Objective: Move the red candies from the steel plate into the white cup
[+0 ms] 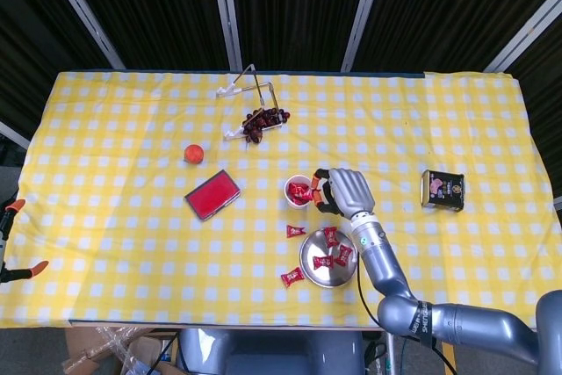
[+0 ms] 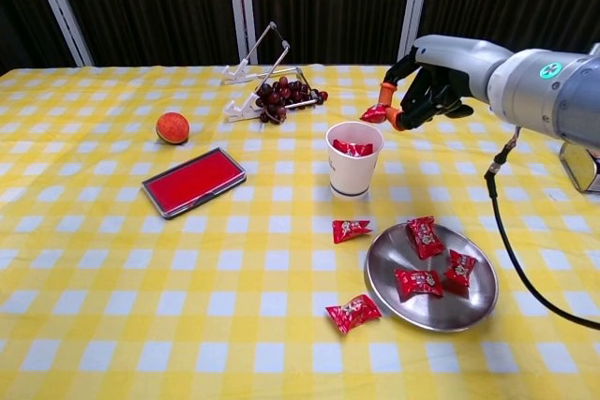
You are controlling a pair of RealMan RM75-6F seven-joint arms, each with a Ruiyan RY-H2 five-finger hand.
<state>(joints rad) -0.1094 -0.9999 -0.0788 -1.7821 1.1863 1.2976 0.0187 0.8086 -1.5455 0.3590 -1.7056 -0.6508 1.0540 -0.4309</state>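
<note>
Table [image 2: 94, 325]: covered with a yellow-and-white checked cloth.

Right hand [image 2: 427, 81]: raised just above and to the right of the white cup [image 2: 353, 158]; a red candy [image 2: 375, 114] is pinched at its fingertips over the cup's rim, the other fingers curled in. The left hand is seen only at the far left edge of the head view.

Steel plate [image 2: 469, 311]: set near the front edge, right of centre; three red candies are held in it.

Red flat case [image 2: 192, 181]: laid left of the cup.

White cup: upright, with red candies seen inside.

Grapes [image 2: 281, 96]: placed behind the cup, beside a wire stand [image 2: 267, 63].

Orange fruit [image 2: 172, 126]: set left.

Two loose candies: one [image 2: 351, 229] between cup and plate, one [image 2: 353, 313] just left of the plate.
</note>
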